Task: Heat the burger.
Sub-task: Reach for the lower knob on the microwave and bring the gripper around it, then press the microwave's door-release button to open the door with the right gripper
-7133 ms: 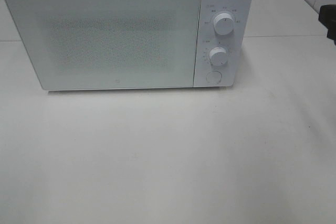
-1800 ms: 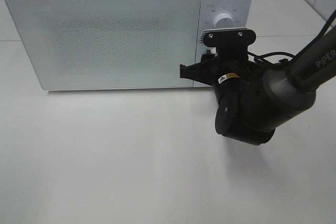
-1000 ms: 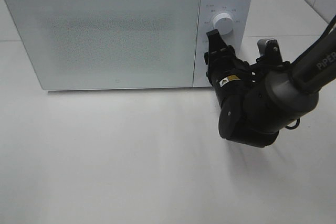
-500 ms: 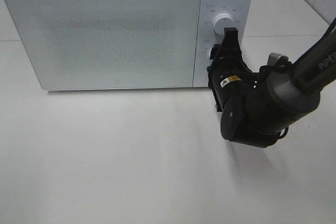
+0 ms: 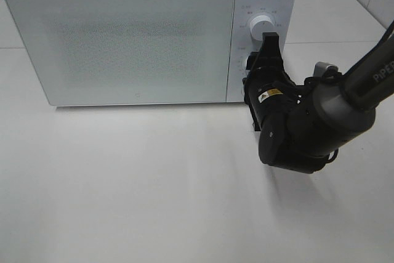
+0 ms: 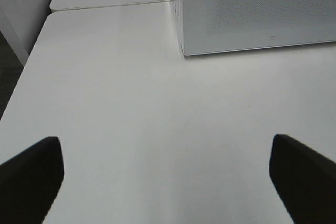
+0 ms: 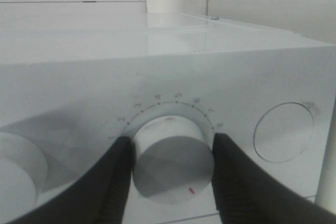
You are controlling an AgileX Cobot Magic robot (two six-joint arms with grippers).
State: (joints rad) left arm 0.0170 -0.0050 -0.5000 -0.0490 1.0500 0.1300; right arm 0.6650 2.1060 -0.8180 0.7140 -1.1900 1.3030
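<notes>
Plainly, the right gripper is clamped on the lower dial of the white microwave, one dark finger against each side of the knob; the dial's red mark points toward the camera's lower edge; numbers arc round it; a round button sits beside it, and the upper dial stands clear of the fingers. The microwave's speckled door is closed and shows nothing through it, so where the burger lies and how it looks cannot be told; the left gripper hangs spread wide over the bare white table, near the microwave's corner.
</notes>
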